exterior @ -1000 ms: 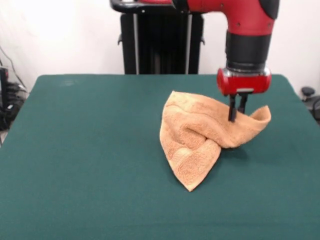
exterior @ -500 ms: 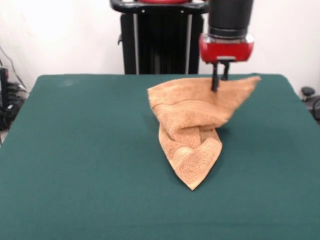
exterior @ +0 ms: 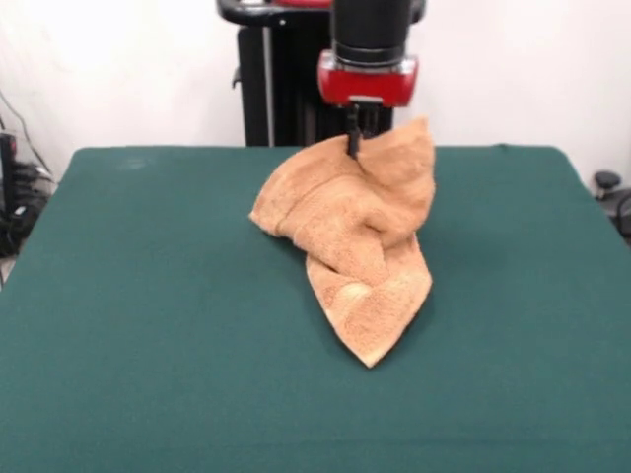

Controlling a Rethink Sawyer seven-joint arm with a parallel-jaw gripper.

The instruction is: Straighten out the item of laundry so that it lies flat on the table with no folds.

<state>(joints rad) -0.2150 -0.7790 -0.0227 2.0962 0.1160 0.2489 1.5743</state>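
The orange-tan terry towel (exterior: 355,236) hangs crumpled from its upper edge, with its lower corner still resting on the dark green table (exterior: 148,296) near the middle. My gripper (exterior: 357,141) comes down from the red and black arm at the top centre. It is shut on the towel's top edge and holds that edge well above the table. The towel is folded over itself, with a flap draped on the right side and a fold sticking out to the left.
The black robot pedestal (exterior: 286,79) stands behind the table's far edge. Cables and dark equipment (exterior: 15,197) lie off the table's left side, and a dark object (exterior: 609,187) sits off its right side.
My gripper has risen and moved left along the far side of the table, pulling the towel's edge up with it. The towel's body has been dragged left and lifted.
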